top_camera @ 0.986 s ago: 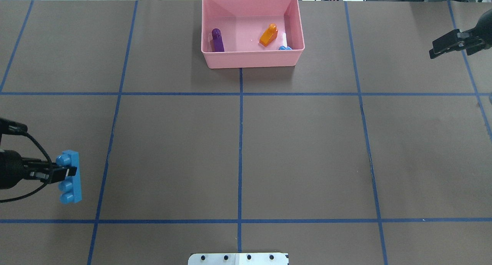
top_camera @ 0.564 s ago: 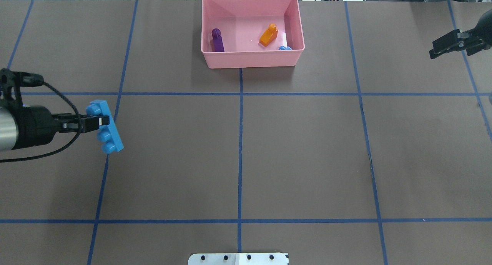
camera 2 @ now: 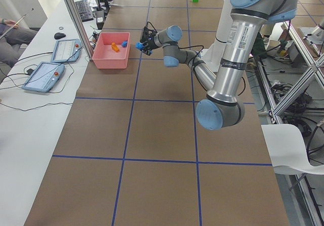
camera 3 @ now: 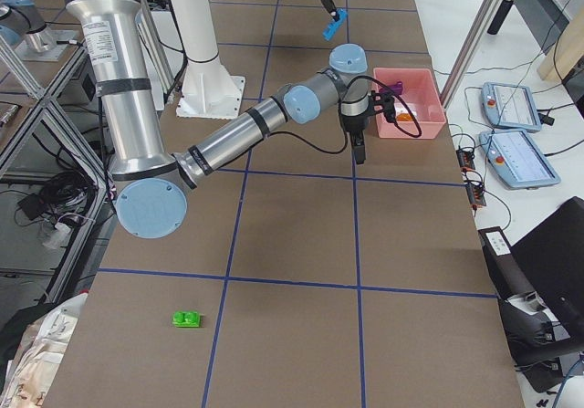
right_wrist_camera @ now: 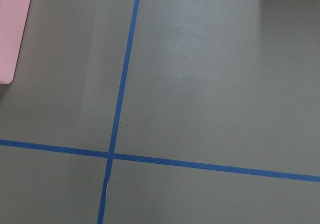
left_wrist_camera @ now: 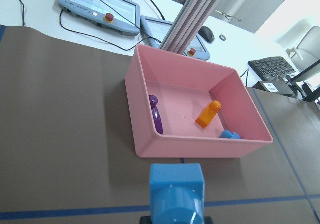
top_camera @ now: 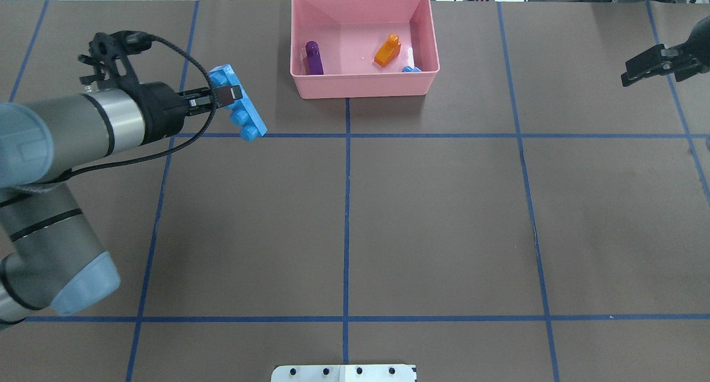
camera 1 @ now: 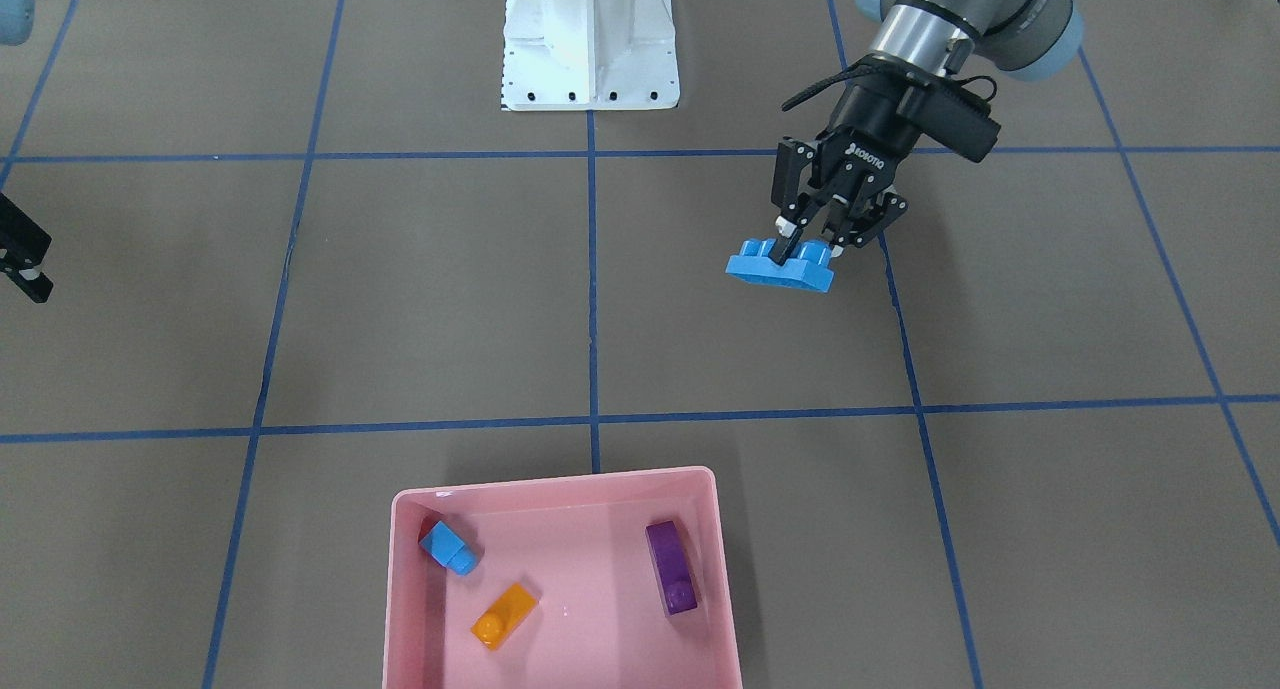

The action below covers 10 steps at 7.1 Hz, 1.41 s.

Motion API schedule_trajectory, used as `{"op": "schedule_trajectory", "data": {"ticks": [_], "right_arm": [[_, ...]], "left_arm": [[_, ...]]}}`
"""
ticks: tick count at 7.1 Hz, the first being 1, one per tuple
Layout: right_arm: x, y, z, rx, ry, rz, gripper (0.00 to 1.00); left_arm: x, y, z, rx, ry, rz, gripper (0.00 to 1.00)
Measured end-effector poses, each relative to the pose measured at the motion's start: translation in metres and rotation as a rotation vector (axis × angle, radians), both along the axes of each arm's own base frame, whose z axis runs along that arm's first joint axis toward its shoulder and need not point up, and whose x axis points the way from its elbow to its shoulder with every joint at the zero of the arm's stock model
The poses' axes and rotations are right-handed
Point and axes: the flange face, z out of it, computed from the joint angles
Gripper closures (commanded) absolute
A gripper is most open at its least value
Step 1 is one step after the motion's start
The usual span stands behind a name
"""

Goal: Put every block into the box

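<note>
My left gripper [top_camera: 226, 96] is shut on the long light-blue brick [top_camera: 239, 106] and holds it above the table, left of the pink box [top_camera: 363, 86]. In the front view the brick [camera 1: 780, 269] hangs under the gripper [camera 1: 802, 247]. In the left wrist view the brick [left_wrist_camera: 177, 190] is just short of the box [left_wrist_camera: 200, 148]. Inside the box lie the purple brick [top_camera: 314, 57], the orange brick [top_camera: 388, 50] and the small light-blue brick [top_camera: 411, 69]. My right gripper [top_camera: 625, 77] is open and empty at the far right. The green brick [camera 3: 188, 319] lies far off on the robot's right.
The white robot base [camera 1: 590, 44] stands at the near middle edge. Blue tape lines [top_camera: 346, 204] cross the brown table. Operator tablets [camera 2: 43, 74] and a metal post [left_wrist_camera: 197, 13] stand just beyond the box.
My left arm has carried the long light-blue brick forward and to the right, from the near left edge to just left of the box. The right gripper has stayed in place.
</note>
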Motion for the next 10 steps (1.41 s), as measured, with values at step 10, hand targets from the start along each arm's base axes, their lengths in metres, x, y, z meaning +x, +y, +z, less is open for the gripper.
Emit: {"op": "schedule_trajectory", "data": {"ticks": [10], "right_arm": [[0.000, 0.000, 0.006, 0.000, 0.008, -0.014, 0.00]], "left_arm": [[0.163, -0.253, -0.107, -0.363, -0.459, 0.068, 0.94]]}}
